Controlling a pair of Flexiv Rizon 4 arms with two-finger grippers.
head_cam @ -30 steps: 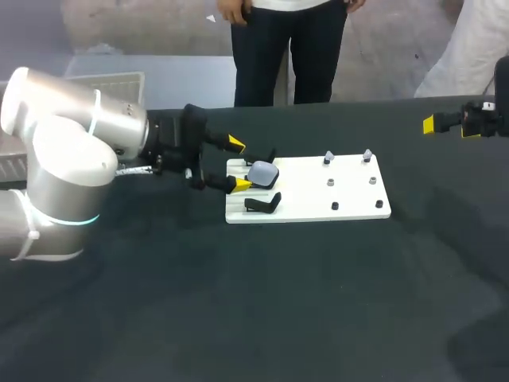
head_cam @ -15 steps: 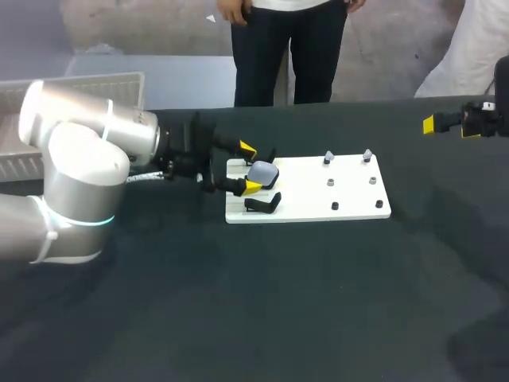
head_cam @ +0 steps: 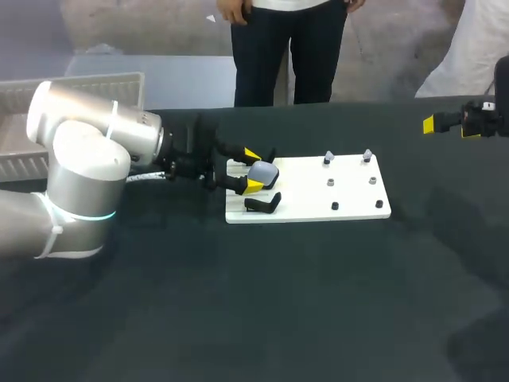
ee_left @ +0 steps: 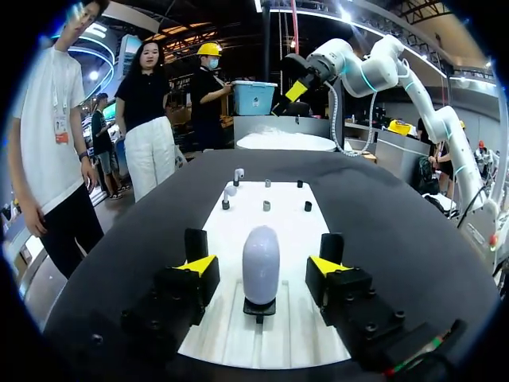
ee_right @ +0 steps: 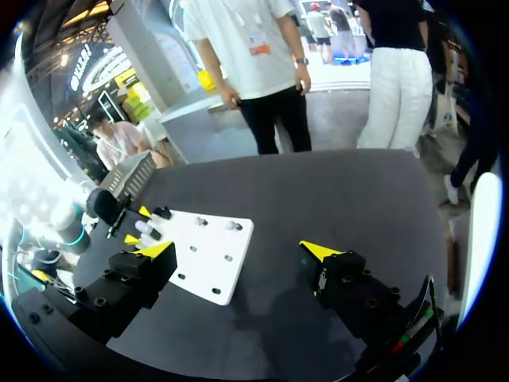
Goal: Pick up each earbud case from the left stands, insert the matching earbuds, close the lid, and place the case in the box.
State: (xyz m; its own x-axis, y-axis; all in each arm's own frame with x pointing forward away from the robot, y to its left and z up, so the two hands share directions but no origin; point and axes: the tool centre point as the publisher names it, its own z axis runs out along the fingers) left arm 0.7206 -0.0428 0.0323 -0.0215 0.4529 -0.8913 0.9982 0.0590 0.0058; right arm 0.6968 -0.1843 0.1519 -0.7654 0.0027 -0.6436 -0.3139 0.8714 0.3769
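A pale grey earbud case (head_cam: 263, 173) stands on a black stand at the left end of the white board (head_cam: 318, 195). My left gripper (head_cam: 254, 169) straddles it, one yellow tip on each side. From the left wrist the case (ee_left: 261, 263) sits between the fingers (ee_left: 199, 267) with a gap on both sides, so the gripper is open. A second black stand (head_cam: 263, 204) nearer the front is bare. Two small earbuds (head_cam: 328, 158) sit on pegs at the board's far side. My right gripper (head_cam: 433, 123) hangs open, high at the far right, well away from the board (ee_right: 211, 255).
A white slatted basket (head_cam: 119, 82) sits at the table's far left behind my left arm. Several small dark pegs (head_cam: 335, 205) dot the board's right half. Dark tabletop (head_cam: 278, 302) spreads in front of the board.
My left gripper has slid right along the board until its tips flank the case, and its fingers have drawn closer together. The right arm has not moved.
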